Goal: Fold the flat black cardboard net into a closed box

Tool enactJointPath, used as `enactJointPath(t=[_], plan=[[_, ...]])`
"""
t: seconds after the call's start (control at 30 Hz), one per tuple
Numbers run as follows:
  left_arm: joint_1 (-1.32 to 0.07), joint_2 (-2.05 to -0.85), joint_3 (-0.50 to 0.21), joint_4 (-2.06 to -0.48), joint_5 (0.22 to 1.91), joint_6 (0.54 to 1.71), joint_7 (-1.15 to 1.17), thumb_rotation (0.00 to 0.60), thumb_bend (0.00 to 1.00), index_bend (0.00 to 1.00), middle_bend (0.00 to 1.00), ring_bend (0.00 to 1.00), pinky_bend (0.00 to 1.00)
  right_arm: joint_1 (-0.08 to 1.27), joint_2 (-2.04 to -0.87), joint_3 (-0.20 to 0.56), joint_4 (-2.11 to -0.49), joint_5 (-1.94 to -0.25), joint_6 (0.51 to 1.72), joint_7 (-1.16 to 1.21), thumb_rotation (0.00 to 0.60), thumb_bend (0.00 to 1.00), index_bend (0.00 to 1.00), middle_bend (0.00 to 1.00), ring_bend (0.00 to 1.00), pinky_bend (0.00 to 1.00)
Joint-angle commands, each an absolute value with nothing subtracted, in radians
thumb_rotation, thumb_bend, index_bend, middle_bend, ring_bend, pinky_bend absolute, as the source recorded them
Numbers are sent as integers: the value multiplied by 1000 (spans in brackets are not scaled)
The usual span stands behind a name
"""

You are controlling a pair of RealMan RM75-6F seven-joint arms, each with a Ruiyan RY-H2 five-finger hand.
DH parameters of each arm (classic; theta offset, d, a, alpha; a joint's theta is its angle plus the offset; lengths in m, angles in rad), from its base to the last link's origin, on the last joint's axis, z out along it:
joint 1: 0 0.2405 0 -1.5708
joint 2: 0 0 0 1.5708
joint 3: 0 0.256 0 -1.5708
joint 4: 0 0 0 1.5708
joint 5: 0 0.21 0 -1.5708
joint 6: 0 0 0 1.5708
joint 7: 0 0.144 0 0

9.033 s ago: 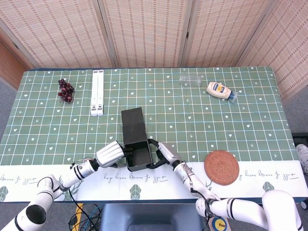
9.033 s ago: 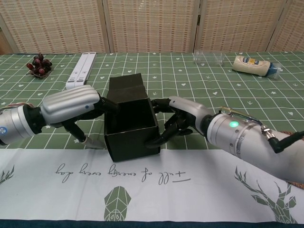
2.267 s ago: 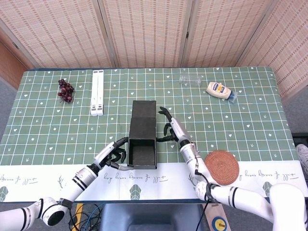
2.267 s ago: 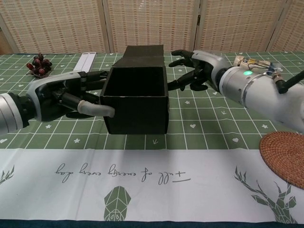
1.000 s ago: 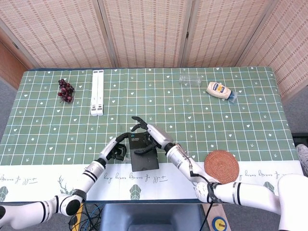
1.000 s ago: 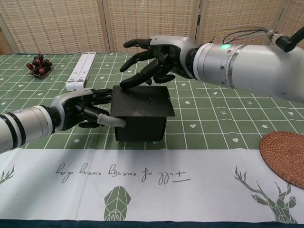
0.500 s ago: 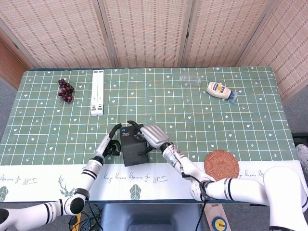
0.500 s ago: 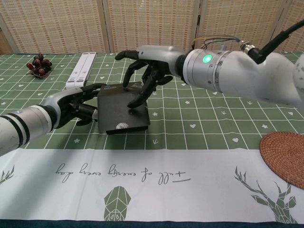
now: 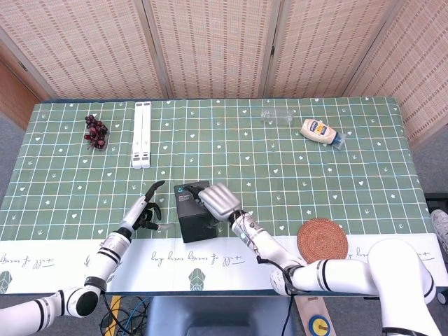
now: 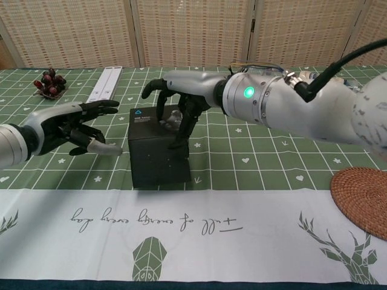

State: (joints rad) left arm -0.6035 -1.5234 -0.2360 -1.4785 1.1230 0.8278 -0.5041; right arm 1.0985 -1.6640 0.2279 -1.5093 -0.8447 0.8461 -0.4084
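Observation:
The black cardboard box (image 9: pixel 190 218) (image 10: pixel 156 156) stands closed and upright near the table's front edge, a small blue label on its top. My right hand (image 9: pixel 220 201) (image 10: pixel 183 98) reaches over it from the right, fingers spread and fingertips (image 10: pixel 179 129) pressing on the lid and its right edge. It does not wrap around the box. My left hand (image 9: pixel 146 210) (image 10: pixel 71 129) hovers to the left of the box with fingers spread and nothing in it, a clear gap away from the box's side.
A woven round coaster (image 9: pixel 322 242) (image 10: pixel 363 200) lies right of the box. Grapes (image 9: pixel 96 131), two white strips (image 9: pixel 142 134), a clear bottle (image 9: pixel 278 116) and a mayonnaise bottle (image 9: pixel 320 131) lie further back. A white printed runner (image 10: pixel 193 232) covers the front edge.
The box went from tilted to standing upright with its lid shut. My left hand let go of its left side and drew away leftward. My right hand stays on top.

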Motion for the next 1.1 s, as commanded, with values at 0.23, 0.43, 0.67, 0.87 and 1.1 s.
enactJointPath(t=[0.23, 0.43, 0.67, 0.87, 1.1], plan=[[-570, -1446, -243, -1540, 1147, 853, -518, 600, 137, 0, 0, 582, 872, 1085, -1719, 147, -1471, -975, 960, -537, 600, 62, 149, 295, 771, 1000], [-556, -1412, -243, -1565, 1162, 856, -538, 600, 137, 0, 0, 582, 872, 1064, -1775, 113, -1391, -1077, 1008, -559, 600, 179, 205, 291, 771, 1000], [-550, -1389, -244, -1584, 1182, 856, -562, 600, 137, 0, 0, 581, 872, 1036, -1840, 96, -1265, -1178, 1054, -550, 600, 285, 277, 324, 771, 1000], [-547, -1377, -244, -1597, 1197, 861, -576, 600, 137, 0, 0, 580, 872, 1021, -1876, 94, -1178, -1243, 1056, -513, 600, 365, 372, 374, 775, 1000], [-544, -1365, -243, -1604, 1204, 863, -589, 600, 137, 0, 0, 580, 874, 1004, -1889, 101, -1147, -1293, 1055, -491, 600, 407, 408, 403, 782, 1000]])
